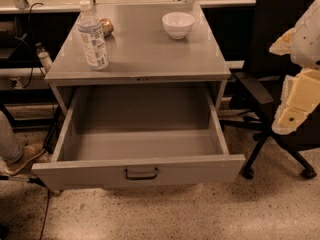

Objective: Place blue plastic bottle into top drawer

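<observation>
On the cabinet top (150,54), at ten o'clock, one blue plastic bottle (93,36) is standing upright, not yet taken. One brown can (106,27) is lying just behind it, and one white bowl (178,24) is sitting at one o'clock. One top drawer (90,170) is gaping open at six o'clock, without the bottle. My gripper (294,106) is hanging at three o'clock, well apart from the bottle; it is wide open. Grasping and placing are both waiting.

A speckled, stone-like floor (200,214) runs under a grey metal counter (150,49). A black office chair (270,14) on castors stands to the counter's right, and the gripper (295,101) hangs at the right edge in front of it. Behind is a pale bench (50,4), perhaps with dark shelving below. Cables (26,34) hang at left, above a person's shoe (20,156). The light is warm and dim.
</observation>
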Motion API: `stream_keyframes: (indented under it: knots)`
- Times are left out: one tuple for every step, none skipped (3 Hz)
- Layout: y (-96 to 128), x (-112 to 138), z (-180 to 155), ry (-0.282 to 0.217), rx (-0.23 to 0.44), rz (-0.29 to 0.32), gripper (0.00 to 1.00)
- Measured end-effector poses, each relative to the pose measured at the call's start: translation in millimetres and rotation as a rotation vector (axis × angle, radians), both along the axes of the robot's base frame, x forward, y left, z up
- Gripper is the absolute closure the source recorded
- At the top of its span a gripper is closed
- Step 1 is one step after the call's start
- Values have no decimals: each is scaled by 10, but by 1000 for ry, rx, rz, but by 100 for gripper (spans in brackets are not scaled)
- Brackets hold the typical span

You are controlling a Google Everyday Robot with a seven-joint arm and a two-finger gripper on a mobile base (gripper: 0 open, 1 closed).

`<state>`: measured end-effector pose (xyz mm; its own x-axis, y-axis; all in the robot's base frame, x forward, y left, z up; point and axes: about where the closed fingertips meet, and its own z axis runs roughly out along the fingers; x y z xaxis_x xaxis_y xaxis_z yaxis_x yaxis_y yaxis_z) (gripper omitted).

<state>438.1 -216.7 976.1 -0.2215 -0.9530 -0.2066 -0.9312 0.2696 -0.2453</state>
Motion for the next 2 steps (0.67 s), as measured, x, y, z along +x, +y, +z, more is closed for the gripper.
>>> stream_keyframes:
  knots:
    - [0,0,0,0,0,0,0]
    - [170,317,-115,-35,91,-17,0]
